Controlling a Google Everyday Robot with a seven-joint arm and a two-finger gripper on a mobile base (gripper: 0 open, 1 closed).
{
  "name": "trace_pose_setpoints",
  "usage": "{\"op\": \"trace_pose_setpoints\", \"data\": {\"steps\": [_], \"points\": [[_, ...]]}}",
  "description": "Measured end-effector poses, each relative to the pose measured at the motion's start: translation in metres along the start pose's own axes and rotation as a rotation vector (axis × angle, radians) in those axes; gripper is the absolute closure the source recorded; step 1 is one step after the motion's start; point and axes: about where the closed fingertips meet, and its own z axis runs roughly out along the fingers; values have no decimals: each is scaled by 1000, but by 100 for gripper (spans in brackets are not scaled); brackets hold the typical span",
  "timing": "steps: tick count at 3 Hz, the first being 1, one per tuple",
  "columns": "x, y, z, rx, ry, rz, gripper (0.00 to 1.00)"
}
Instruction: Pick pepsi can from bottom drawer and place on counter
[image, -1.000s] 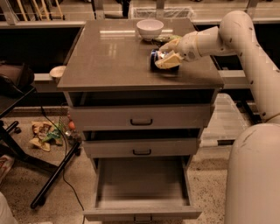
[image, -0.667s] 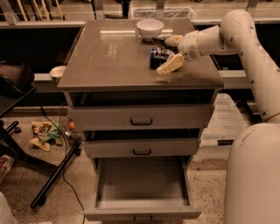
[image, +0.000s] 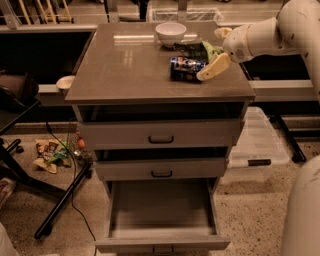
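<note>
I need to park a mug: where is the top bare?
The counter is bare on its left half and along the front. Crowded back right: white bowl, green snack bag, pepsi can, and the open gripper beside the can.

— Arm (image: 295, 25) colour?
— Off-white all over. Smooth, thick, rounded tubes.
— And the gripper (image: 210, 55)?
— Over the right side of the counter (image: 130, 70). Two pale yellow tapered fingers (image: 214, 67), spread apart, on a bulbous white wrist (image: 240, 42).
— Anything lower down?
— Broad white curved shell (image: 302, 215) at the lower right edge.
</note>
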Motion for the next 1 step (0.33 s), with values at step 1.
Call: {"op": "trace_pose_setpoints", "data": {"steps": [1], "points": [[-10, 4, -41, 67, 7, 2, 0]]}}
